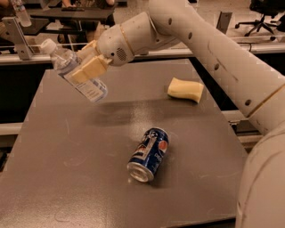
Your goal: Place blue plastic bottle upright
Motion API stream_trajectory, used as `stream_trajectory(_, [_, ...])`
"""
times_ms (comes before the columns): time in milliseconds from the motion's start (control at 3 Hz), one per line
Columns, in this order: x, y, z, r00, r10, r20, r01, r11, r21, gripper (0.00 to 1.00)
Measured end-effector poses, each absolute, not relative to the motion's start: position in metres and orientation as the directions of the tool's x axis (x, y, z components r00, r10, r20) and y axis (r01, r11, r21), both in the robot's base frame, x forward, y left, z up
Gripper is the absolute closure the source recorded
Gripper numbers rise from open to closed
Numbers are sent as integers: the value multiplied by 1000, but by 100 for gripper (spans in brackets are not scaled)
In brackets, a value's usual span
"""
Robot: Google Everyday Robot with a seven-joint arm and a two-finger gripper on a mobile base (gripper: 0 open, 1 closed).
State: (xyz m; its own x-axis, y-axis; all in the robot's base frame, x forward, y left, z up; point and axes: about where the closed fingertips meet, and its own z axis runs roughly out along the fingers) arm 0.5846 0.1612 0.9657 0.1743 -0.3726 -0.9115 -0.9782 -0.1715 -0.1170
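Pepsi can: nearest the camera, lying on its side, well below my jaws and off to the right of them in view; its open end faces the camera.
Surface: a grey tabletop with scuffs, spreading beneath my jaws and carrying the can and the sponge.
Shadow: a dark smear on the surface just below my jaws and the bottle.
Yellow sponge: flat on the surface, about level with my jaws and well apart from them to the right in view.
Jaws: clamped on the blue plastic bottle around its middle, up over the far left part of the surface, with the tan fingers pressing its sides.
Blue plastic bottle: in my jaws, lifted off the surface and tilted, with the white cap up and to the left of my jaws and the labelled base down and to the right.
My arm: white, running from my jaws back to the right edge of view.
Beyond my jaws: a rail along the far edge of the surface, another clear bottle up and to the left, and an office chair far right.
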Motion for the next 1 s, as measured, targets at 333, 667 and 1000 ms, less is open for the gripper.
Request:
stream_trajectory(333, [593,161,960,102,-274,-956,-989,-128,-68,100])
stream_trajectory(667, [601,169,951,9,-135,-991,-994,-106,6,100])
stream_trajectory(1000, [603,173,946,-23,-93,-995,-994,-104,33,100])
